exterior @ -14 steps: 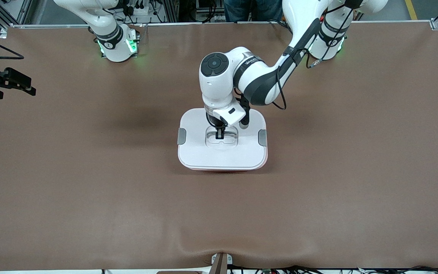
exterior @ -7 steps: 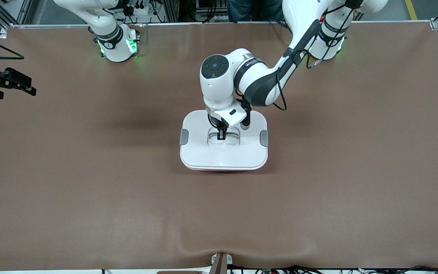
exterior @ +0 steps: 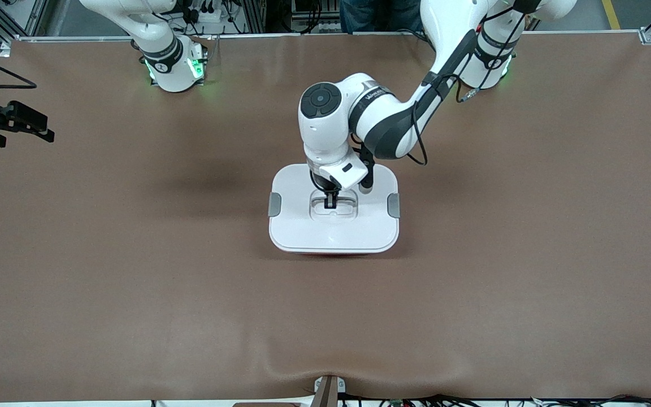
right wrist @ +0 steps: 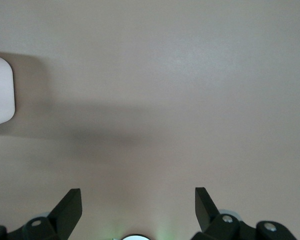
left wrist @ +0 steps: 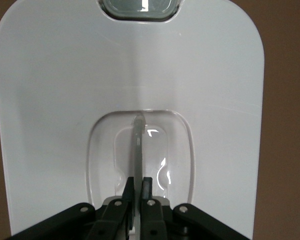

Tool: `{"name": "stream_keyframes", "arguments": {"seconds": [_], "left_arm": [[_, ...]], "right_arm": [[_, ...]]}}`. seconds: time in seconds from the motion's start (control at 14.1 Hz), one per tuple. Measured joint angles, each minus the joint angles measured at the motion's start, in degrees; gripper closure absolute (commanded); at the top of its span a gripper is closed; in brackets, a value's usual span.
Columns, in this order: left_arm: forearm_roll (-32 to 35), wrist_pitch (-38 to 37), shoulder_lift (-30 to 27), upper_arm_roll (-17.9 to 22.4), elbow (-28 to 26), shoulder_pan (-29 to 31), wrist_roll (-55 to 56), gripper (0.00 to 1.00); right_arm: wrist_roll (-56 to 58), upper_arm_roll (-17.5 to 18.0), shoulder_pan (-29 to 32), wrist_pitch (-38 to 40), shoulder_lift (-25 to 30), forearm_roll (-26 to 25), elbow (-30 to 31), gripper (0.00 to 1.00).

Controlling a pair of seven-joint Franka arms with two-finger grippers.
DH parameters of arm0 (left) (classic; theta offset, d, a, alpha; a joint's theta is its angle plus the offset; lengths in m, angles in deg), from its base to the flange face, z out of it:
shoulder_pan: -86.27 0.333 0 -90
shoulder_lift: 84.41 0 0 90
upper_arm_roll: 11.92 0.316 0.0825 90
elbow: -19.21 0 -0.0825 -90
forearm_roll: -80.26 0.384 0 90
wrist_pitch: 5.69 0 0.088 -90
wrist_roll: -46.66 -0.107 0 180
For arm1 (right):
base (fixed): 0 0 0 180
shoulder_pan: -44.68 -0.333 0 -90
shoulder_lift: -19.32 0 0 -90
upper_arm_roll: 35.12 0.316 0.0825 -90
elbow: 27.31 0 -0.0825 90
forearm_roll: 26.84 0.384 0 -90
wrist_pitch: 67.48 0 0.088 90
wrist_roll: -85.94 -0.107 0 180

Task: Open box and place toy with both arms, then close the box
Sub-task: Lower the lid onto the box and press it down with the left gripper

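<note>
Standing by the table (exterior: 133, 282) here. The left gripper (exterior: 330, 202) is sitting dead centre of the front view, pinching shut on the thin upright handle (left wrist: 138, 145) in the recess of the lid (exterior: 303, 226). Makes sense: that fin is the only thing on the lid narrow enough for two fingers, and grabbing it mid-lid should stop the lid tipping when it's carried.

The lid is covering the box (exterior: 325, 252), which is only peeking out as a pink sliver along the lid's lower edge in the front view. The toy isn't showing in any view, so I can't say whether it's inside.

The right gripper (right wrist: 137, 205) is hanging with its jaws wide apart and nothing in them, over bare table in the upper part of the frame at the right arm's end. That arm is waiting, I'd guess to stay clear.

The left wrist view is showing the fingers (left wrist: 147, 186) clamping the fin, which the front view is mostly hiding under the wrist. The front view is giving both grey clips (exterior: 274, 204) and the pink base, the last of which the wrist views miss.
</note>
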Motion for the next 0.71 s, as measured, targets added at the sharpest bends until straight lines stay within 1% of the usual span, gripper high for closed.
{"name": "stream_keyframes", "arguments": {"seconds": [0.71], "left_arm": [[0.0, 1.5, 0.0, 0.1, -0.5, 0.3, 0.0, 1.0]], "right_arm": [[0.1, 0.0, 0.0, -0.1, 0.0, 0.0, 0.1, 0.0]]}}
